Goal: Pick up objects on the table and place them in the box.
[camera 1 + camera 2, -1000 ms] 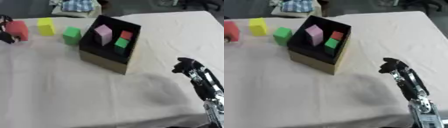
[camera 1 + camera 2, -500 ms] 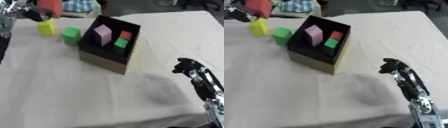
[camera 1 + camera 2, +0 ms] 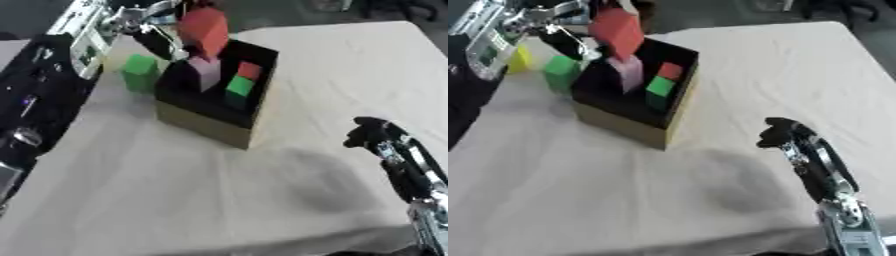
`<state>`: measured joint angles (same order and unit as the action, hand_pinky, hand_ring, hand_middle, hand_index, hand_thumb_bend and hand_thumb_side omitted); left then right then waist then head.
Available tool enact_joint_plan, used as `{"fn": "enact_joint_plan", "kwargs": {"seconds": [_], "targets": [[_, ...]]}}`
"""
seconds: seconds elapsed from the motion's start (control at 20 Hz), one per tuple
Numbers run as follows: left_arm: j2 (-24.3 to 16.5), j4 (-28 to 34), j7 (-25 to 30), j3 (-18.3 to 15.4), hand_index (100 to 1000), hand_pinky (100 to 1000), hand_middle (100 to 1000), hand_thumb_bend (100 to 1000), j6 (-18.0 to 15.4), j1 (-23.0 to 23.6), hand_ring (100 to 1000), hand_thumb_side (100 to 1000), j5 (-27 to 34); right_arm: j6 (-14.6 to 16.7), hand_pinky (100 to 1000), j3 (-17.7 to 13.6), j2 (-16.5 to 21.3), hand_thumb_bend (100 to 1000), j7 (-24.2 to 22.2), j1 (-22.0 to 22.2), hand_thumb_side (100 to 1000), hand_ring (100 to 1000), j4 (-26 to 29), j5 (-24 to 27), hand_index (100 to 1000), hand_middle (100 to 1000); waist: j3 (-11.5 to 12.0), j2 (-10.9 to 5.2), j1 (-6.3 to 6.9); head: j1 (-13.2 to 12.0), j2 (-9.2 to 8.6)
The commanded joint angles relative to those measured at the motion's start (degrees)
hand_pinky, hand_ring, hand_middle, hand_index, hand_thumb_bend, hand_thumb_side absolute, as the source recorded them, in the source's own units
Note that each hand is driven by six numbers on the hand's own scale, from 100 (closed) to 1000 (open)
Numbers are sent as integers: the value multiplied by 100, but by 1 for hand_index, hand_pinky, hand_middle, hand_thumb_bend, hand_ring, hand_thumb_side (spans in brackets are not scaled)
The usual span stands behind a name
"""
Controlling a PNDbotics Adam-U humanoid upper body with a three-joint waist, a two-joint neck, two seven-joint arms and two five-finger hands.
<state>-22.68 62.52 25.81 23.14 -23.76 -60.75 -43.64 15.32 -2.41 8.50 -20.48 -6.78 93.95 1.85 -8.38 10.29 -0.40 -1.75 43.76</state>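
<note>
Holding the red block (image 3: 204,31) in my left robot hand (image 3: 157,30), fingers curled round it, I have it up over the far-left corner of the box (image 3: 214,125) — tilted, clear of the rim. Inside the box I can see a pink block (image 3: 207,74) standing tall at the left, a small red cube (image 3: 249,70) toward the far side and a green cube (image 3: 239,86) just in front of it. The box itself is black inside with tan cardboard walls, set askew on the worktop (image 3: 219,190), which is covered in a pale cloth. Just beside the box on its left stands a green block (image 3: 138,73), and in the right eye view a yellow block (image 3: 521,58) shows farther left, partly hidden behind my arm. My right robot hand (image 3: 780,134) rests over the cloth at the near right, well apart from the box — its fingers are curled, with nothing in them.
</note>
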Motion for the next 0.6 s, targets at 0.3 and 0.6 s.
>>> {"fn": "enact_joint_plan", "kwargs": {"seconds": [0.3, 0.6], "targets": [[-174, -40, 878, -102, 894, 787, 743, 323, -129, -13, 676, 560, 76, 9, 686, -8, 63, 100, -33, -59, 682, 607, 74, 1, 794, 593, 25, -66, 3, 54, -67], [-313, 308, 1140, -236, 975, 829, 868, 586, -85, -35, 759, 775, -258, 10, 686, -7, 63, 100, -34, -65, 681, 607, 76, 1, 794, 593, 38, -78, 9, 73, -77]]}}
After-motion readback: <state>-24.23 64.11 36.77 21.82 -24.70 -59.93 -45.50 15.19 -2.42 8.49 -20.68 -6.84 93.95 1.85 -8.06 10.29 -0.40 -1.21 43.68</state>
